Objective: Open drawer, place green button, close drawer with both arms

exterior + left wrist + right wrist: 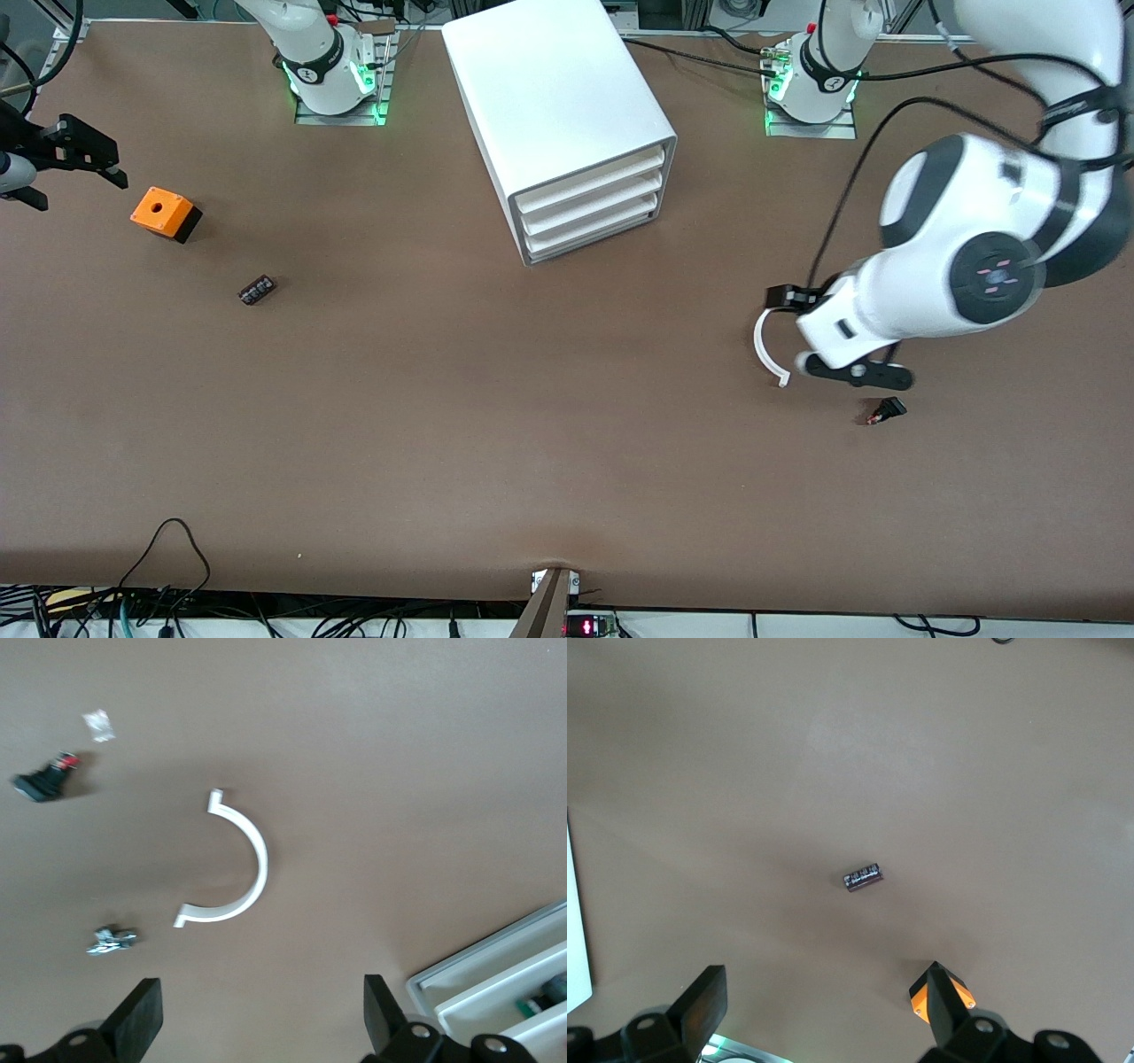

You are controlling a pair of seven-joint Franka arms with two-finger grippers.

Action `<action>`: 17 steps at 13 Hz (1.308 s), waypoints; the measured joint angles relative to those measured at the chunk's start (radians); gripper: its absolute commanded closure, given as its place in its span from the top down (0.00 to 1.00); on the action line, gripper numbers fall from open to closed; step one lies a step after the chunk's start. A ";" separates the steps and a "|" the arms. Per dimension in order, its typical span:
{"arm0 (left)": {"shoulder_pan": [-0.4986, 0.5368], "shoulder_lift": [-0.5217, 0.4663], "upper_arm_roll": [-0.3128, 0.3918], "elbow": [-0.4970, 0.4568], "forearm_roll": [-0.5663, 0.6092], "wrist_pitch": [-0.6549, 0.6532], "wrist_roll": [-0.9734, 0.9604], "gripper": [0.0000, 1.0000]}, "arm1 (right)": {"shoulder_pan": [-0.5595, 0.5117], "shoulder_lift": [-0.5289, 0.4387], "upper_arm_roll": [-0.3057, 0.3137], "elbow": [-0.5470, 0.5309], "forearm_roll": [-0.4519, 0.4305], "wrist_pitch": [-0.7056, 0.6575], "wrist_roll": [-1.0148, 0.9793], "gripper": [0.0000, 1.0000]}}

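Your left pincer (pixel 257 1028) hangs wide open and empty over a white curved piece (pixel 767 346) on the surface (pixel 532 425). Your right pincer (pixel 819 1014), equally wide and empty, is high beside the orange cube (pixel 163 213). The drawer (pixel 592 229), lowest of the cabinet (pixel 554 97), sits shut; you can just make out the button.

The drawer (pixel 592 233), the lowest white tray front, at twelve o'clock from table centre, is shut. The button (pixel 547 994) is barely visible, green-dark, inside a cabinet front.
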 measured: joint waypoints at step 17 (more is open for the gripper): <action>-0.001 -0.463 0.281 -0.389 -0.014 0.143 0.164 1.00 | 0.000 0.000 -0.001 -0.001 0.000 -0.016 0.000 1.00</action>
